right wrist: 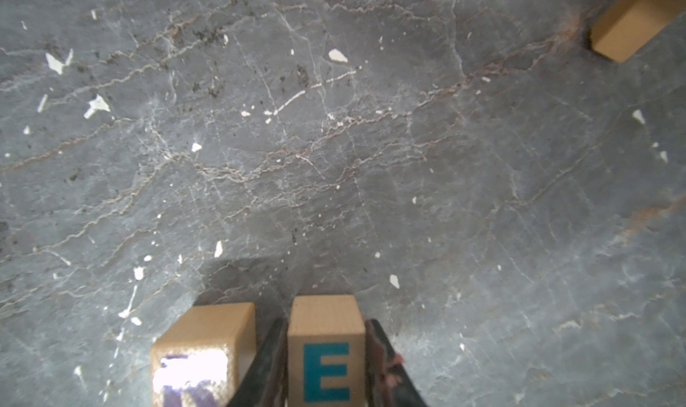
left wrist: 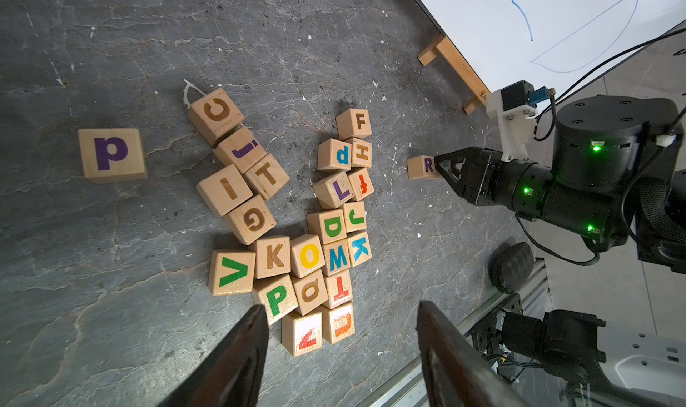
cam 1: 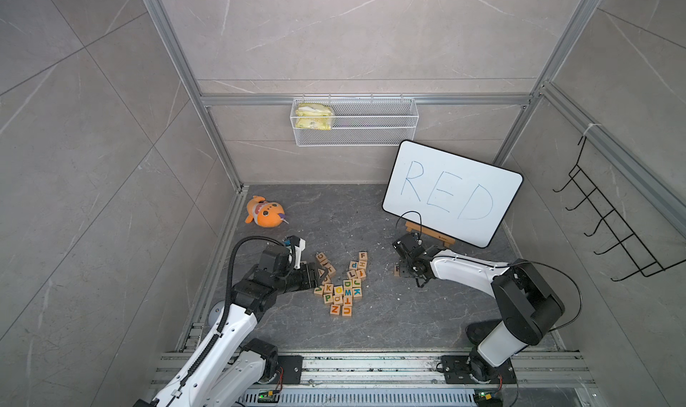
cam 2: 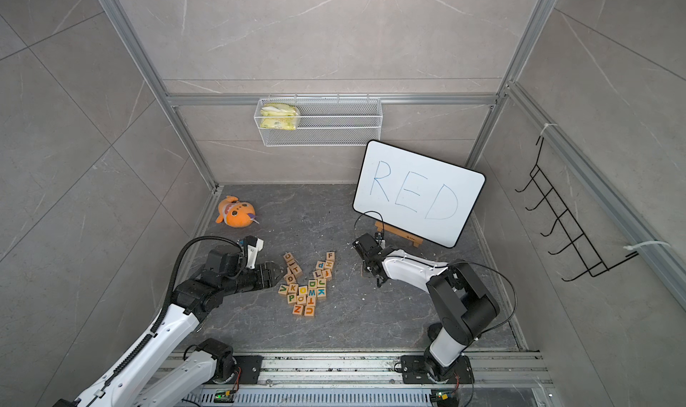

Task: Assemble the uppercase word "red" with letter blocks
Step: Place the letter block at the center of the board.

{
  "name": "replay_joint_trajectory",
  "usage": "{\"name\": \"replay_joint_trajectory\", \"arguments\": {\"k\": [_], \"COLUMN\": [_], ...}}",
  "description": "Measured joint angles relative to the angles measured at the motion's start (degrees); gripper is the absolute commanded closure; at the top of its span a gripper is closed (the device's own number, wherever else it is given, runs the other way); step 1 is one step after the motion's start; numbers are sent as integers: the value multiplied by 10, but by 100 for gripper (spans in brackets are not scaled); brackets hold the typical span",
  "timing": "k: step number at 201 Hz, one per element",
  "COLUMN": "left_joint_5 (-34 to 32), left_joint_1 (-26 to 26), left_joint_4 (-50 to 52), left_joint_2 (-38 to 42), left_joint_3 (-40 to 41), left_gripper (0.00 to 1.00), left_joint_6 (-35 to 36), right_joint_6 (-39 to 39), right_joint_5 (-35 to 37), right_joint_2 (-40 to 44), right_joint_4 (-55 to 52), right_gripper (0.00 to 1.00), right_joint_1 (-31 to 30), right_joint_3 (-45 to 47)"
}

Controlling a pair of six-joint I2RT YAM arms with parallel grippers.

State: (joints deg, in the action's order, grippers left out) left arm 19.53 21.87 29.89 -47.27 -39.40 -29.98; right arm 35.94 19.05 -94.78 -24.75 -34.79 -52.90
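A pile of letter blocks [cam 1: 341, 286] lies mid-table [cam 1: 389, 323], with the D block [cam 1: 347, 284] inside it. The R block [cam 1: 397, 269] sits apart at the pile's 3 o'clock, and the E block [right wrist: 326, 349] is just beside it. The whiteboard [cam 1: 453, 191] stands on its easel [cam 1: 430, 234] between 1 and 2 o'clock. A plush toy [cam 1: 265, 212] lies between 10 and 11. At 12, a wall basket [cam 1: 378, 130] holds packets [cam 1: 313, 116].

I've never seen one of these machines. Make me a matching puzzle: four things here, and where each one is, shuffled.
Things:
1. E block
2. R block
3. green D block
4. orange plush toy

Places:
a. in the pile of blocks
b. loose, just beside the right claw
c. lying alone at the far left
d. gripped in the right claw

Pairs: 1-d, 2-b, 3-a, 4-c
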Motion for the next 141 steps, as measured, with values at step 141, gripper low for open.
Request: {"name": "replay_joint_trajectory", "arguments": {"k": [141], "left_joint_5": [0], "left_joint_1": [0], "left_joint_4": [0], "left_joint_2": [2], "left_joint_3": [0], "left_gripper": [33], "left_joint_6": [0], "right_joint_6": [-10], "right_joint_5": [-7], "right_joint_2": [-4], "right_joint_4": [2], "right_gripper": [59], "right_joint_1": [0], "right_joint_3": [0]}}
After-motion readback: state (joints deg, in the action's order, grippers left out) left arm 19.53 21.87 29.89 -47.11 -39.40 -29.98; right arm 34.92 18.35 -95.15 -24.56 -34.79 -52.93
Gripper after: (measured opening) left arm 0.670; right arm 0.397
